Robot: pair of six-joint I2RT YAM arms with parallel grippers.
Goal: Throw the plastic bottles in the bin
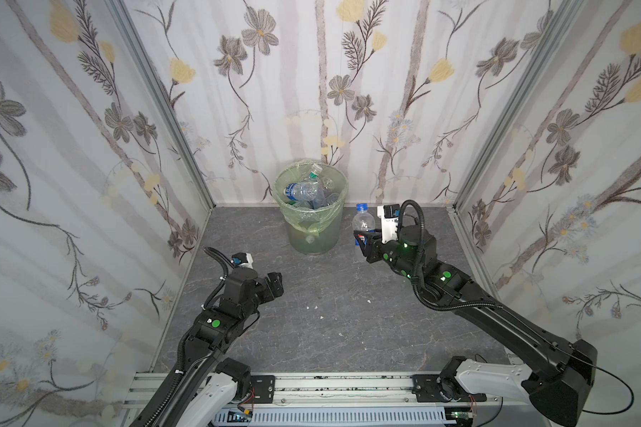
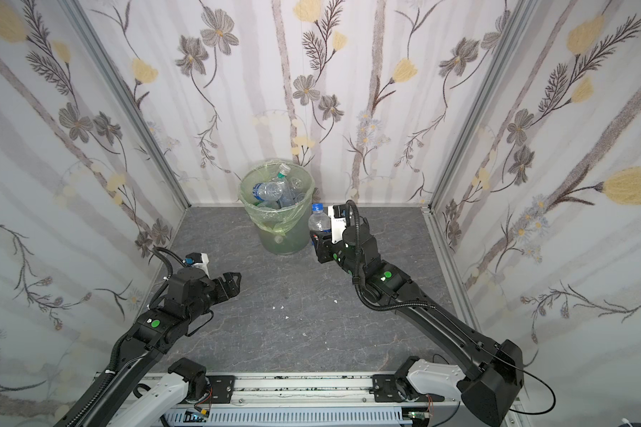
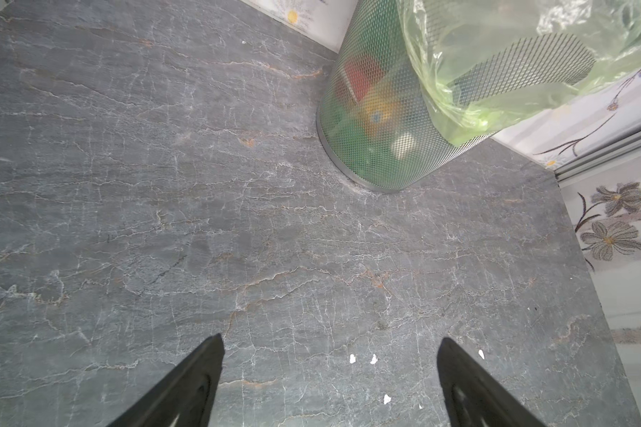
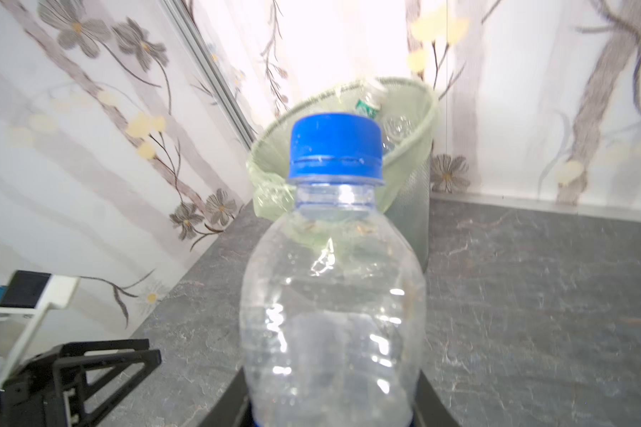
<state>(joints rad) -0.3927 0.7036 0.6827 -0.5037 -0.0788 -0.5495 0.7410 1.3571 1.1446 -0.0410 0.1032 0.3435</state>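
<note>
The bin (image 1: 334, 236) (image 2: 300, 236) stands at the back wall, lined with a green bag and holding several plastic bottles (image 1: 304, 190) (image 2: 271, 190). Just right of it, my right gripper (image 1: 361, 240) (image 2: 317, 240) is shut on an upright clear bottle with a blue cap (image 1: 363, 222) (image 2: 319, 222). In the right wrist view that bottle (image 4: 334, 295) fills the middle between my right gripper's (image 4: 334, 406) fingers, with the bin (image 4: 411, 148) behind it. My left gripper (image 1: 276, 284) (image 2: 234, 283) (image 3: 330, 344) hangs open and empty over the grey floor, left of the bin (image 3: 378, 111).
Floral walls close in the grey stone floor (image 1: 311, 332) on three sides. Small white scraps (image 1: 321, 316) (image 3: 352, 358) lie mid-floor. An aluminium rail (image 1: 330, 384) runs along the front edge between the arm bases.
</note>
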